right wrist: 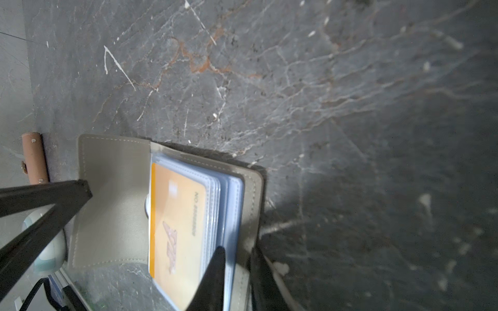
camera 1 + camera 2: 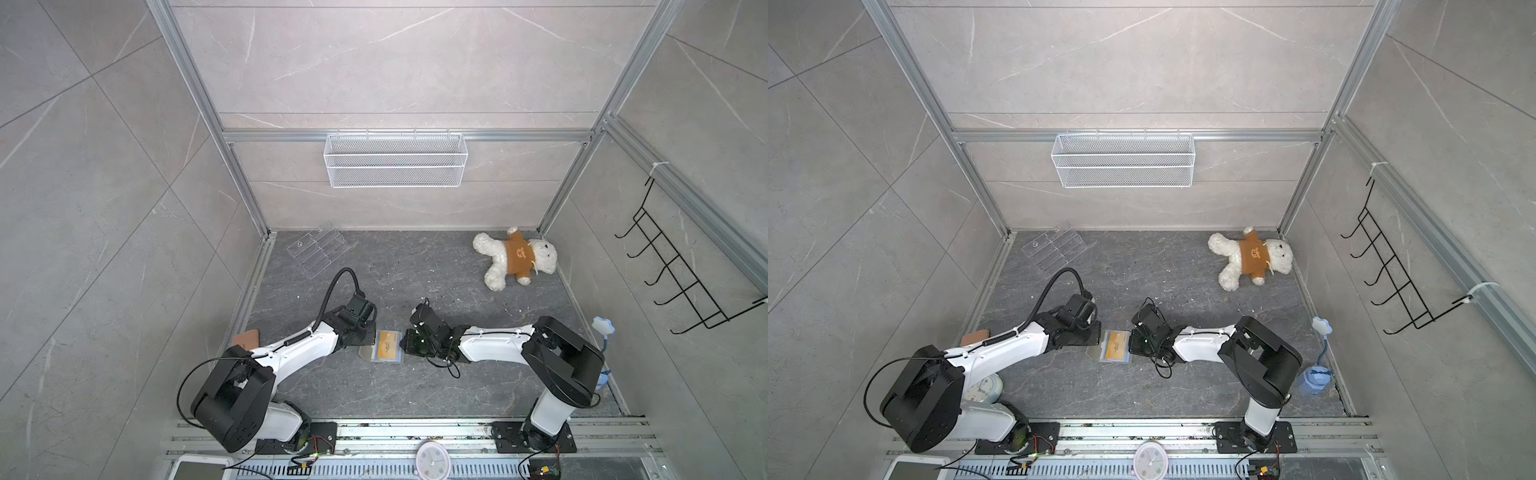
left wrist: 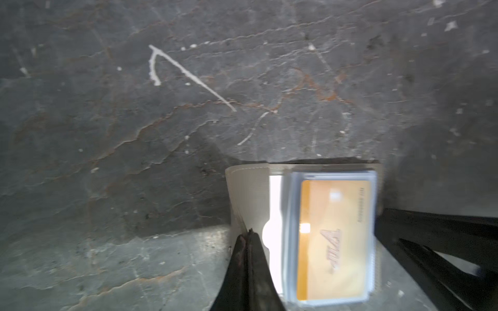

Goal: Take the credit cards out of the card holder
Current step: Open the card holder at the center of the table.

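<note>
In a top view, the card holder lies open on the table, with a gold credit card in its sleeves. My left gripper is at its nine o'clock, my right gripper at three. Left wrist: my jaws are pinched tight on the grey flap. Right wrist: jaws narrow, clamped across the blue sleeves and the cover edge.
</note>
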You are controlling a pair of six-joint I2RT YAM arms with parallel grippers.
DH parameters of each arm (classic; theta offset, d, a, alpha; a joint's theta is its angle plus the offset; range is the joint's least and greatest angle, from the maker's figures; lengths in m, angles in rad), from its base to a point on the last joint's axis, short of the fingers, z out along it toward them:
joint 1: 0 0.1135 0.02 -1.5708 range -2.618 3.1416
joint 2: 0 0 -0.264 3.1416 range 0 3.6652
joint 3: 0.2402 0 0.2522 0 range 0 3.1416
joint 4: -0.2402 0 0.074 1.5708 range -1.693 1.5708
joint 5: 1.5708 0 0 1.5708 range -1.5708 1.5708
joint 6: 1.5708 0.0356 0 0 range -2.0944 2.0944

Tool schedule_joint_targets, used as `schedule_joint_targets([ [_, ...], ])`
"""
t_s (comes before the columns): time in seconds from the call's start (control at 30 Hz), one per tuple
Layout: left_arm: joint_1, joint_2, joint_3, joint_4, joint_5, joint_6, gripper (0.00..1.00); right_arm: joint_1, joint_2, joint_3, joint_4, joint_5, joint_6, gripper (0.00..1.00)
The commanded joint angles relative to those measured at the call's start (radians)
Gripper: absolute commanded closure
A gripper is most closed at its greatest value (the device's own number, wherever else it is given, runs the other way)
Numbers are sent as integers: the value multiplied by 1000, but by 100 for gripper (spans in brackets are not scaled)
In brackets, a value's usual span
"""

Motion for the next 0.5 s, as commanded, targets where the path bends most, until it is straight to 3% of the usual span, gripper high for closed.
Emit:
schedule_joint_targets([
  [0.0,-9,62,5,-110,-17,20,99,-1,58,-4,-45,29,-18,79],
  [0.17,-18,119,16,-118,-30,19,93,-1,52,-5,-24,18,-18,79],
  [0.47,-36,144,-18,-33,30,-20,93,-1,32,15,2,-38,-13,75],
])
